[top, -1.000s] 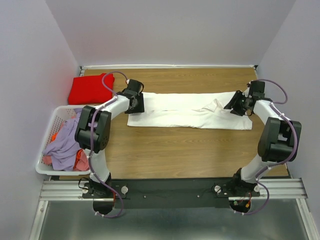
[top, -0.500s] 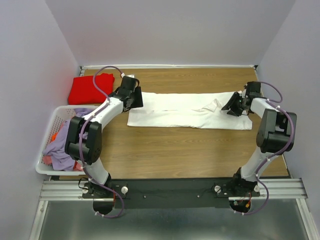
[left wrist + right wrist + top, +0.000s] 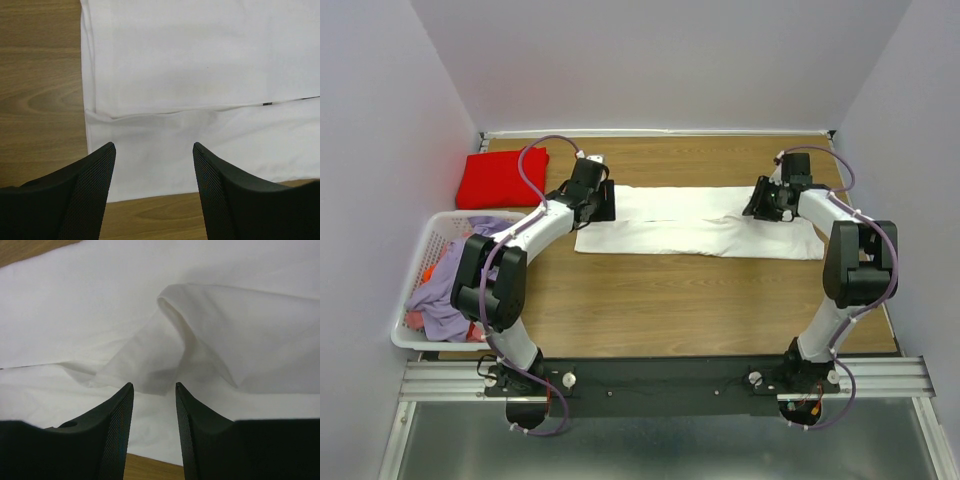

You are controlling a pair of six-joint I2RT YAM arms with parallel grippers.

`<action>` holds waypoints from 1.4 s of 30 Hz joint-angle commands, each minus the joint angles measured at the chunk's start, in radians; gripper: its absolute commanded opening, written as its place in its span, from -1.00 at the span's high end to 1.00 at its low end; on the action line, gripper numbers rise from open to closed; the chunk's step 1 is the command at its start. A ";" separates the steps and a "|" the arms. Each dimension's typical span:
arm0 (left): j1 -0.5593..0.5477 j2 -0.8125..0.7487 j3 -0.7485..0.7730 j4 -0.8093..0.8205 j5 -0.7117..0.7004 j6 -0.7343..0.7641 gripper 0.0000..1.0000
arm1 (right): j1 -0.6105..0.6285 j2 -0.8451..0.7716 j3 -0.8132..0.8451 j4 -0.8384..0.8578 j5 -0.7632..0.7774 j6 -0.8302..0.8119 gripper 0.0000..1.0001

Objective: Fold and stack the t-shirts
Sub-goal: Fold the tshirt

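Note:
The white t-shirt (image 3: pixel 695 222) lies folded into a long strip across the middle of the table. My left gripper (image 3: pixel 604 203) hovers open over its left end; the left wrist view shows the folded edge (image 3: pixel 200 107) between the fingers, nothing held. My right gripper (image 3: pixel 758 203) is open over the right part, above a raised fold of white cloth (image 3: pixel 175 340), holding nothing. The red t-shirt (image 3: pixel 500 178) lies folded at the far left of the table.
A white slatted laundry basket (image 3: pixel 410 330) with lilac and orange clothes stands at the left edge. The table's back wall runs just behind the shirts. Bare wood (image 3: pixel 670 300) lies between the white shirt and the arm bases.
My right gripper has moved left and toward the back, from the shirt's right end to over the raised fold. My left gripper shifted slightly toward the back and right at the left end.

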 commanded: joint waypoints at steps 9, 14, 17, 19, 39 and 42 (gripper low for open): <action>-0.028 -0.004 0.008 0.028 0.020 0.022 -0.43 | 0.092 0.022 0.025 -0.008 0.113 -0.096 0.08; -0.037 -0.001 0.005 0.030 0.023 0.024 -0.43 | 0.101 0.038 0.028 -0.008 0.076 -0.099 0.08; -0.040 0.001 0.008 0.031 0.026 0.022 -0.43 | 0.100 0.041 0.011 -0.008 0.078 -0.102 0.08; -0.042 0.002 0.007 0.030 0.026 0.024 -0.43 | 0.101 0.036 0.002 -0.008 0.093 -0.110 0.08; -0.051 0.016 0.008 0.022 0.020 0.024 -0.43 | 0.101 0.050 0.011 0.002 0.098 -0.096 0.70; -0.053 0.019 0.010 0.022 0.020 0.022 -0.43 | 0.100 0.010 -0.011 -0.002 0.093 -0.073 0.93</action>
